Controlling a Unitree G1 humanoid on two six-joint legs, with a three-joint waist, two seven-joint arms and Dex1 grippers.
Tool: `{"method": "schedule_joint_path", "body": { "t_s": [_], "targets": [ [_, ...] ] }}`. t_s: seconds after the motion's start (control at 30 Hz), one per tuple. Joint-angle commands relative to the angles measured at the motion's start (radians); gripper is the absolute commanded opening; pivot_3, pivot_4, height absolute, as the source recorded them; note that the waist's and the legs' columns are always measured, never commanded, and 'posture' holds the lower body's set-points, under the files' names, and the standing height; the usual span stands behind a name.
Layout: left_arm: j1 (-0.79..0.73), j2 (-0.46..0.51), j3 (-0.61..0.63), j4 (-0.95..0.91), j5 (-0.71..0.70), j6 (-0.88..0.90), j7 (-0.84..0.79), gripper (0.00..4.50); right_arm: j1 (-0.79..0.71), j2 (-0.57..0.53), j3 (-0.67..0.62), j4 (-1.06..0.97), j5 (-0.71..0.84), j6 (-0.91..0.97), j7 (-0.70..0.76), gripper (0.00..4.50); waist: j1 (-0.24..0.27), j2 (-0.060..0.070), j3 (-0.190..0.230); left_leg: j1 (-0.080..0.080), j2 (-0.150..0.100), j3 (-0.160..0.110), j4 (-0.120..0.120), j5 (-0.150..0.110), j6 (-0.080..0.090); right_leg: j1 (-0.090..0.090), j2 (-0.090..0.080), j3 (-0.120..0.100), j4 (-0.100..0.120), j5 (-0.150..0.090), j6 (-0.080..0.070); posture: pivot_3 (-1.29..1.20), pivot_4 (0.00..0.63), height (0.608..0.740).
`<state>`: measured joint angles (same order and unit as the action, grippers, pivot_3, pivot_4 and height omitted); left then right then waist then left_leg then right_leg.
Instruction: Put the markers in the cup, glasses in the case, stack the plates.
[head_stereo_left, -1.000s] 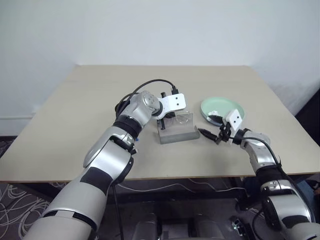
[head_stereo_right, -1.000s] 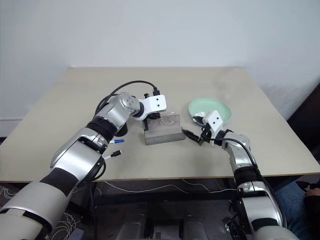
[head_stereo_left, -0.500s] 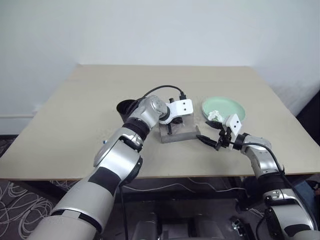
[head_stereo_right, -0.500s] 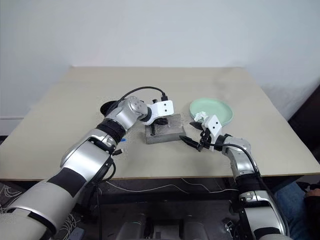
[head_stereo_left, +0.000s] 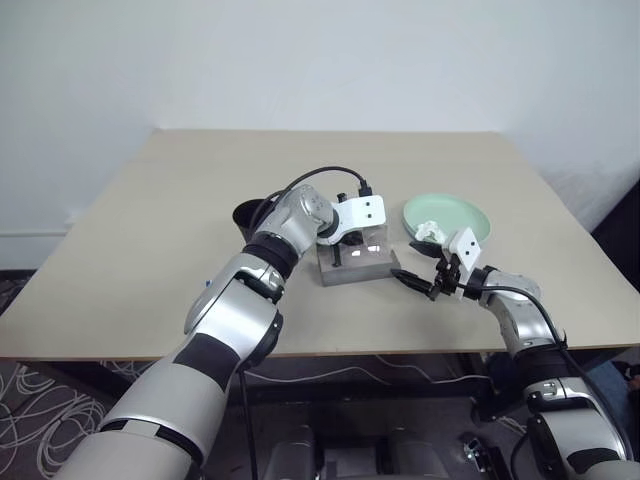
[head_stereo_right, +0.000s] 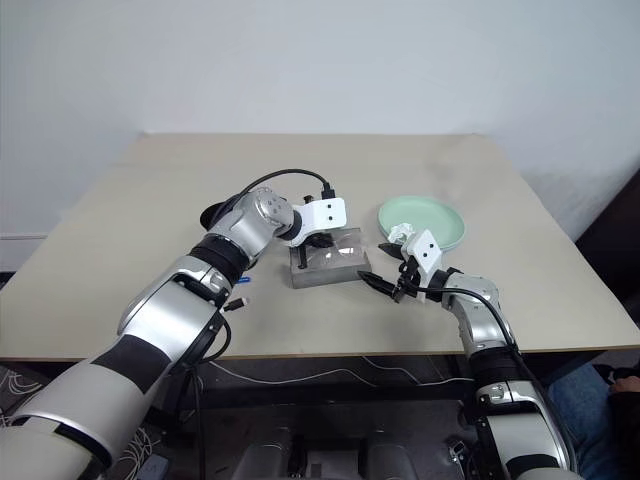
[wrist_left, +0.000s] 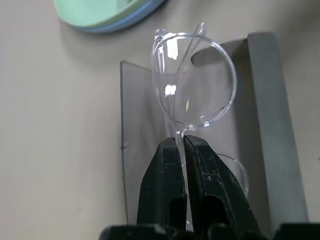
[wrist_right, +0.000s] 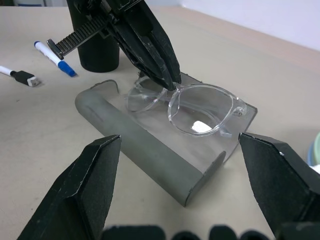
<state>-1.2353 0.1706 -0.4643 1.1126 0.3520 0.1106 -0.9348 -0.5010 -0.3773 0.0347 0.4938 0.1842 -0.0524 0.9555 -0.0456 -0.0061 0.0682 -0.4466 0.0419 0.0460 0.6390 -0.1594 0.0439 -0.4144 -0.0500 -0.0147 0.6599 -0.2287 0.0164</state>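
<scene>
My left gripper (wrist_left: 181, 143) is shut on the bridge of the clear glasses (wrist_left: 195, 80). It holds them tilted inside the open grey case (wrist_right: 145, 155); I cannot tell whether they touch its floor. My right gripper (head_stereo_left: 420, 283) stands open just off the case's right end, pointing at it, with nothing between its fingers. The black cup (wrist_right: 97, 50) stands upright behind my left forearm. The blue-capped marker (wrist_right: 55, 57) and the dark-capped marker (wrist_right: 17, 75) lie on the table beside the cup. The mint green plate (head_stereo_left: 450, 212) rests on the light blue plate (wrist_left: 125, 22), right of the case.
The tan table (head_stereo_left: 150, 230) is bare at its far left and along the back. A pale wall rises behind its far edge. My left forearm crosses over the markers and partly hides the cup in the head views.
My left wrist has shifted a little to the right with the glasses, uncovering the cup behind it. The right gripper has stayed open in about the same spot.
</scene>
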Motion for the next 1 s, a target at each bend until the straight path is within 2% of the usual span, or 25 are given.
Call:
{"method": "schedule_joint_path", "body": {
  "t_s": [0.03,0.37,0.63,0.8,0.9,1.0],
  "targets": [
    [0.003,0.007,-0.008,-0.018,0.024,0.0,-0.004,0.12,-0.025,-0.004,-0.009,-0.018,0.004,-0.021,-0.007,4.08,0.0,0.0,0.0,0.0,0.0,0.0,0.0,0.0,0.0,0.0,0.0,0.0,0.0,0.0,0.0,0.0,0.0,0.738],
    [0.052,-0.01,-0.02,-0.021,0.049,-0.007,-0.001,0.12,-0.019,-0.004,-0.009,-0.014,-0.001,-0.027,-0.019,4.08,0.0,0.0,0.0,0.0,0.0,0.0,0.0,0.0,0.0,0.0,0.0,0.0,0.0,0.0,0.0,0.0,0.0,0.738],
    [0.073,-0.01,0.006,-0.101,-0.009,0.12,-0.158,0.12,-0.016,-0.004,-0.005,-0.016,-0.005,-0.031,-0.024,4.08,0.0,0.0,0.0,0.0,0.0,0.0,0.0,0.0,0.0,0.0,0.0,0.0,0.0,0.0,0.0,0.0,0.0,0.738],
    [0.098,0.006,-0.005,-0.149,0.001,0.163,-0.196,0.12,-0.026,0.0,-0.002,-0.002,-0.008,-0.038,-0.024,4.08,0.0,0.0,0.0,0.0,0.0,-0.001,0.0,0.0,0.0,0.001,0.0,0.0,0.0,0.0,0.0,0.0,0.0,0.738],
    [0.108,0.01,-0.006,-0.17,0.001,0.173,-0.197,0.73,-0.031,0.001,0.0,0.004,-0.009,-0.041,-0.024,4.08,0.0,0.0,0.0,0.001,0.0,-0.001,0.0,0.0,0.0,0.001,0.0,0.0,0.0,0.0,0.0,0.0,0.0,0.738],
    [0.111,0.011,-0.002,-0.181,0.001,0.171,-0.182,1.69,-0.036,0.001,0.001,0.01,-0.009,-0.044,-0.022,4.08,0.0,0.0,0.0,0.001,0.0,-0.001,0.001,0.0,0.0,0.001,0.0,0.0,0.0,0.0,0.0,0.0,0.0,0.738]
  ]
}}
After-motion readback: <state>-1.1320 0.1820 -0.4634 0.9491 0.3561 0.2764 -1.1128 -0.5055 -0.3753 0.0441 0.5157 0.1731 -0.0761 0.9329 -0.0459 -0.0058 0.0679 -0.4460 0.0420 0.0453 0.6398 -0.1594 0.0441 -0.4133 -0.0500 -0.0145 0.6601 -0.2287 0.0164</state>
